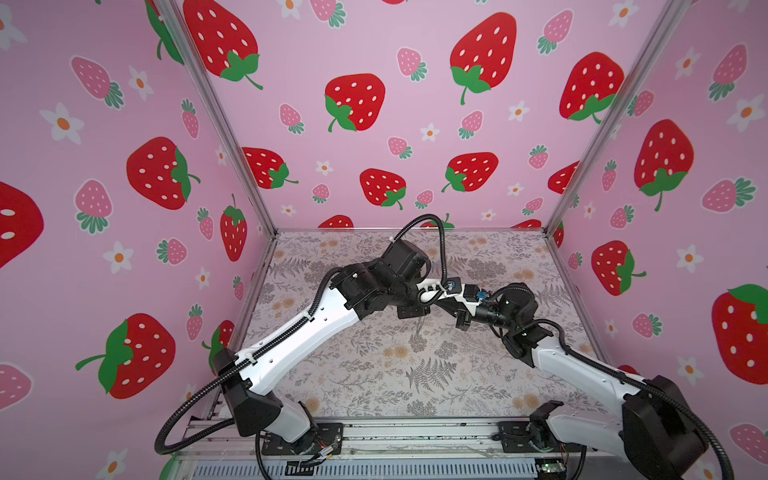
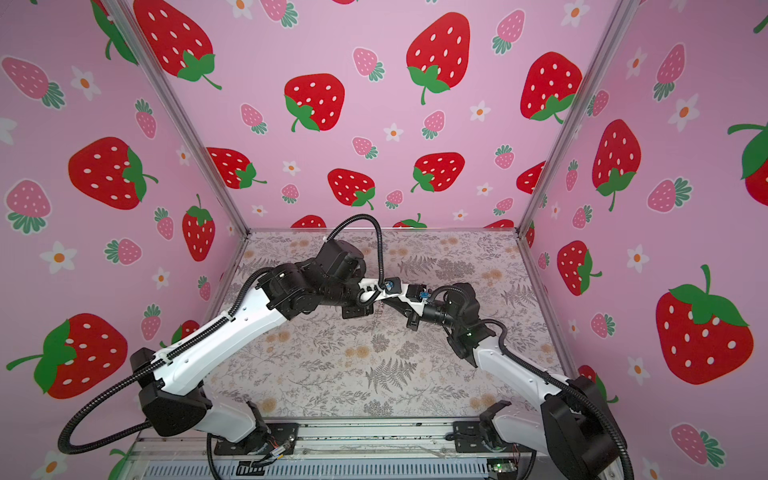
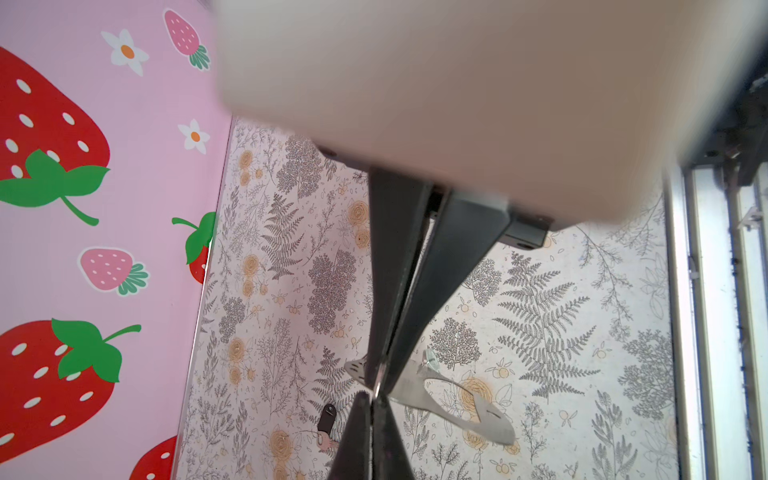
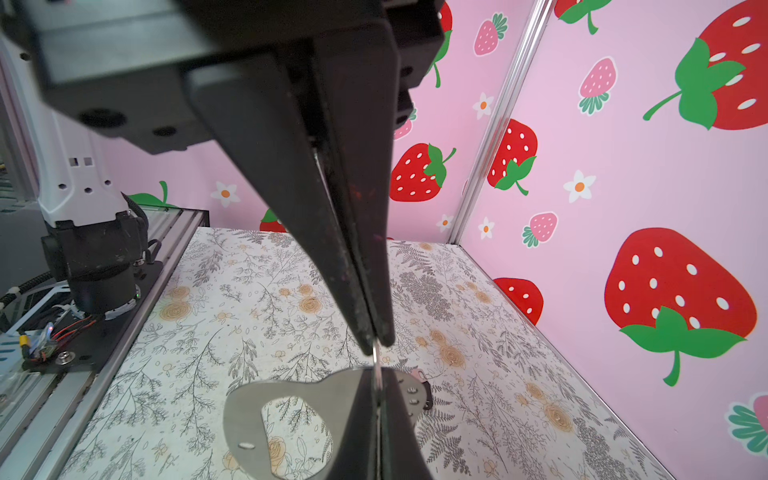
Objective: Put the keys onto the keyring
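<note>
Left wrist view first: my left gripper (image 3: 377, 384) has its jaws drawn in narrow across the edge of the keyring (image 3: 457, 401). I cannot tell whether they truly clamp the plate or just sit about it. Tip to tip with it, my right gripper (image 4: 376, 343) is pinched tight on a thin silver ring (image 4: 375, 361) of the keyring, seen edge-on. The plate looks raised and tilted above the middle of the table (image 3: 582, 374), by my judgement. Down on the table, the black-headed key (image 3: 327, 415) and the plain key (image 3: 325, 444) lie flat, just beside each other. They are on the far-edge side of the keyring, apart from it, and neither is threaded.

Now the worries. If the left grip is loose, the plate hangs from one wire ring and could swing, twist or slip out. The two sets of fingertips are almost touching, so any small move risks a knock. Both keys are tiny and flat, so a pinch could skid them away, and I have no free gripper for them.

Containers: none that I can see, no tray or box. Both keys lie loose.
</note>
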